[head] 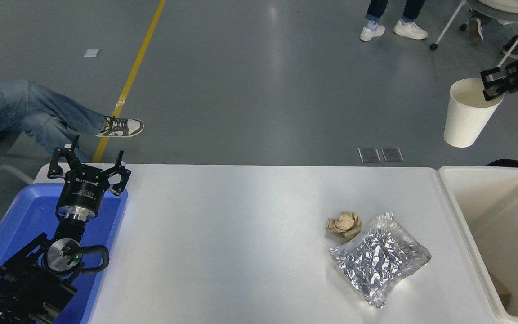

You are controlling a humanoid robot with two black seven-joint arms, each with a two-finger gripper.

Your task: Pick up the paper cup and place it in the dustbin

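Note:
The white paper cup (467, 116) hangs upright high in the air at the upper right, above the far left corner of the dustbin. My right gripper (489, 89) is shut on the cup's rim, coming in from the right edge. The cream-white dustbin (457, 211) stands at the table's right end, open, with a brown scrap in its near corner. My left gripper (89, 171) is open and parked over the blue tray at the lower left.
A crumpled brown paper ball (344, 225) and a silver foil pouch (379, 257) lie on the white table (241, 234) right of centre. A blue tray (25, 225) sits at the left edge. People's legs show at the far left and top right.

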